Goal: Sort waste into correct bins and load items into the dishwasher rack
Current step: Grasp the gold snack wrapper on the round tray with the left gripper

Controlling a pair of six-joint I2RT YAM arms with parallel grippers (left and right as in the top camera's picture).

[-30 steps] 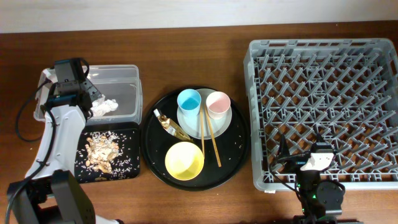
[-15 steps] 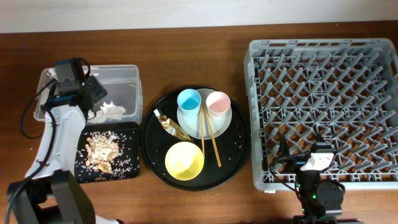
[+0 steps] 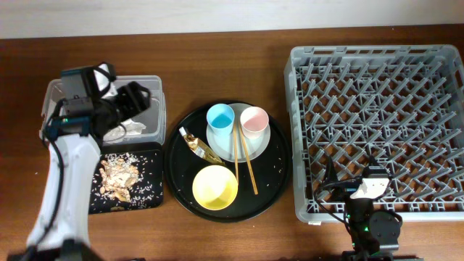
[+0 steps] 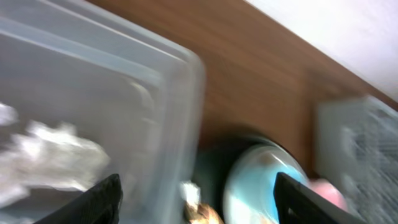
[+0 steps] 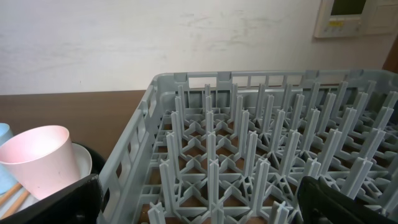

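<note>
My left gripper (image 3: 138, 100) (image 4: 196, 202) is open and empty above the right end of the clear tub (image 3: 156, 109) (image 4: 180, 93). A white tissue wad (image 3: 125, 131) (image 4: 50, 149) lies inside the tub. Tan food scraps (image 3: 118, 178) lie in the small black tray (image 3: 148, 199). The round black tray (image 3: 275, 188) holds the blue cup (image 3: 220, 116) (image 4: 261, 180), pink cup (image 3: 254, 119) (image 5: 40, 155), plate (image 3: 225, 148), yellow bowl (image 3: 214, 187), chopsticks (image 3: 249, 168) and gold foil wrapper (image 3: 199, 146). My right gripper (image 3: 366, 187) (image 5: 199, 205) is open and empty over the near edge of the dishwasher rack (image 3: 380, 123) (image 5: 249, 143).
The rack holds nothing and fills the right of the wooden table (image 3: 217, 65). The left arm's cable (image 3: 29, 141) runs close along the arm. A pale wall (image 5: 155, 37) stands behind the table.
My left gripper let the tissue wad drop into the clear tub, then swung right toward the tub's right end. The right arm has not moved.
</note>
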